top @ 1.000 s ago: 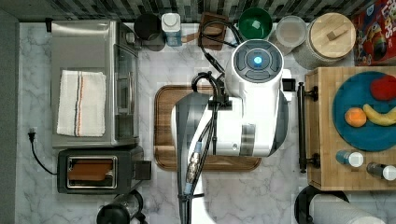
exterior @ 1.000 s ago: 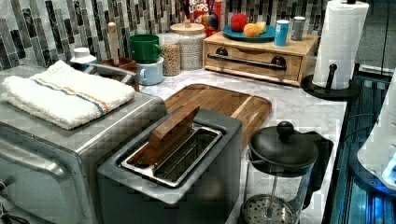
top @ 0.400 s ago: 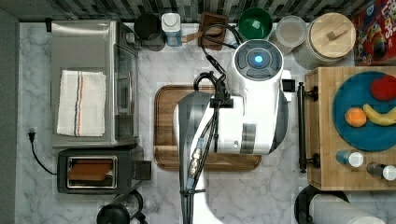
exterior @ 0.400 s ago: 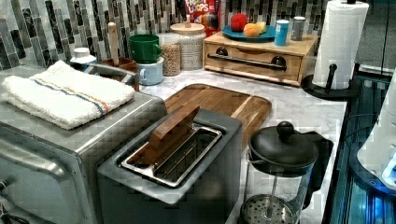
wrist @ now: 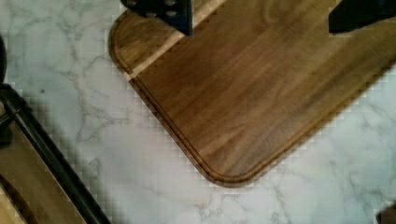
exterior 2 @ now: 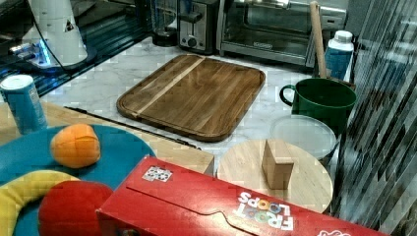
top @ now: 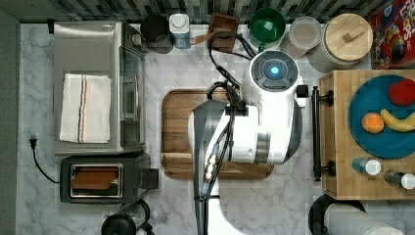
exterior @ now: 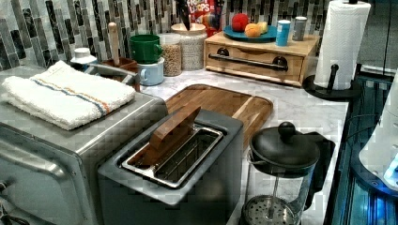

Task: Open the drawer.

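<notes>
1. Two dark gripper fingers [wrist: 161, 10] stand well apart in my wrist view, nothing between them, above the brown wooden tray [wrist: 261, 88].
2. Beyond the tray's rounded corner I see bare marble counter [wrist: 140, 172], then the black bar handle [wrist: 51, 158].
3. Farthest, the drawer [exterior: 256, 61] sits shut at the counter's far edge in the left view, under a blue plate [exterior: 244, 33] of fruit.

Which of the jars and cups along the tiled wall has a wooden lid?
The widest jar, at the row's end beside the cereal box. Its round light-wood lid has a block knob; the neighbouring jar has a clear lid, and the green cup is open.
</notes>
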Available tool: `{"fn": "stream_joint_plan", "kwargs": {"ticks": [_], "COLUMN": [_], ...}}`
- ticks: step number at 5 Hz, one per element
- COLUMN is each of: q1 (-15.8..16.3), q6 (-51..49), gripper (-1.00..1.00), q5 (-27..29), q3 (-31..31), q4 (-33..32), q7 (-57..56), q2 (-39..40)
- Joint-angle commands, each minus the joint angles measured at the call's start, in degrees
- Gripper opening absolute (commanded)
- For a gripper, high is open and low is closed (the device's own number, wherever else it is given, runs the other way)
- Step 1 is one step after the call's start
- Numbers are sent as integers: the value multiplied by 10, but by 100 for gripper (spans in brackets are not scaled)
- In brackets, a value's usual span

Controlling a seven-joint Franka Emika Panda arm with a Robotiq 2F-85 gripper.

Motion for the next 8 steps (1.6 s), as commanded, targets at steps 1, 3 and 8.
{"fn": "stream_joint_plan", "kwargs": {"ticks": [1, 3, 8], "q1": [-37, -58, -66], "q6": [124, 212, 276], "gripper": [100, 100, 100], "q5": [-28, -50, -41], "q3": [-24, -43, -69], "q4": [-97, -145, -154], "q7": [-207, -342, -524], "q2": [-62, -54, -30]}}
